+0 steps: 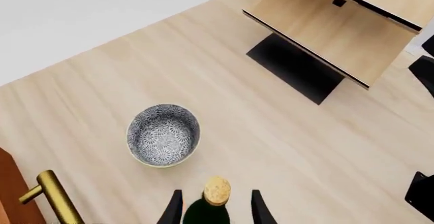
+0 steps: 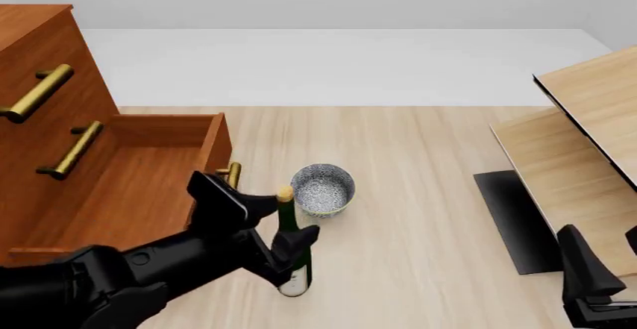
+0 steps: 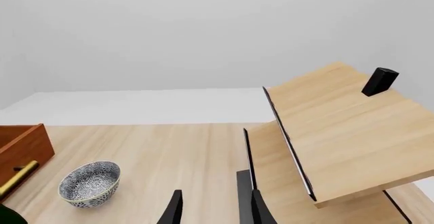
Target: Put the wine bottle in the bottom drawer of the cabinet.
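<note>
The wine bottle (image 2: 292,253), dark green with a gold top, stands upright on the floor just in front of the open bottom drawer (image 2: 213,147) of the cabinet (image 2: 40,53). My left gripper (image 2: 283,230) is open, its fingers on either side of the bottle's upper part. In the left wrist view the bottle's top (image 1: 217,190) sits between the spread fingers (image 1: 174,209) of the left gripper (image 1: 217,196). The drawer's brass handle (image 1: 52,196) is close beside it. My right gripper (image 2: 587,275) (image 3: 213,203) is open and holds nothing, far to the right.
A speckled grey bowl (image 2: 324,189) sits on the floor just beyond the bottle. Pale light-wood furniture (image 2: 587,135) with a black base (image 2: 509,217) stands at the right. The two upper drawer fronts (image 2: 60,120) are shut.
</note>
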Available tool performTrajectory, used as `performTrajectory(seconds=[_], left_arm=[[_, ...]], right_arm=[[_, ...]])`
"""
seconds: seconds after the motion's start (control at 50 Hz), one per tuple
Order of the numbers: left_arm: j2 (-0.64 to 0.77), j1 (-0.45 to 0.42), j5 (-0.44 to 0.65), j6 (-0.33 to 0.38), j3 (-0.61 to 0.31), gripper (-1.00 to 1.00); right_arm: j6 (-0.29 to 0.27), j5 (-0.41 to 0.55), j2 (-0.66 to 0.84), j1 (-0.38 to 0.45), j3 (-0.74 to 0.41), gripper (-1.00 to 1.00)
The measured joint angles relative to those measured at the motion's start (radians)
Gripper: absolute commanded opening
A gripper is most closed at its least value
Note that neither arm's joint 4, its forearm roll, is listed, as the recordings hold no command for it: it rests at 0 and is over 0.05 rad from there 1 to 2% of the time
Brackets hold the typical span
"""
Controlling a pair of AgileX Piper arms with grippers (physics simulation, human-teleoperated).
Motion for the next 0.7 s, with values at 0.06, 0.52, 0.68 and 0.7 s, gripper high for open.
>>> performTrajectory(seconds=[0.06, 0.52, 0.68, 0.7], left_arm=[[0.010, 0.002, -0.012, -0.002, 0.002, 1.00], [-0.008, 0.014, -0.005, -0.009, 0.000, -1.00], [-0.054, 0.019, 0.043, -0.009, -0.015, -1.00], [-0.062, 0.020, 0.051, -0.008, -0.017, -1.00]], right_arm=[[0.000, 0.001, 0.000, 0.000, 0.000, 1.00], [0.001, 0.006, 0.000, -0.001, 0.001, 1.00], [0.000, 0.006, 0.000, -0.001, 0.001, 1.00], [0.000, 0.006, 0.000, -0.001, 0.001, 1.00]])
